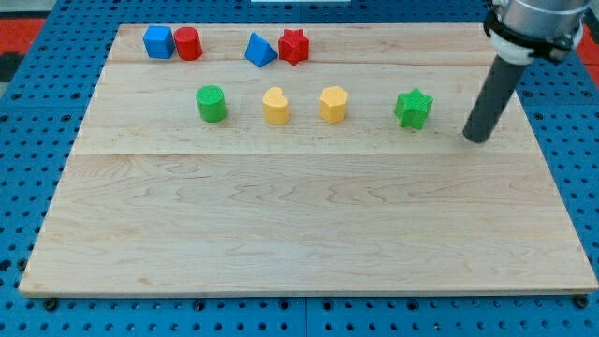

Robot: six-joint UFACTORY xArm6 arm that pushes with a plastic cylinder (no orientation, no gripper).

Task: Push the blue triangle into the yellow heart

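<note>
tip [477, 139] right of green star [413, 108], far from blue triangle [259, 50].

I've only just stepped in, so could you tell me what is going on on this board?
I am an arm with a rod, set to push the blue triangle into the yellow heart. My tip rests at the view's right, just right of the green star, touching no block and far from both. The triangle sits in the top row beside the red star, apart from the heart, which lies below and slightly right of it. The push has not begun.
</note>
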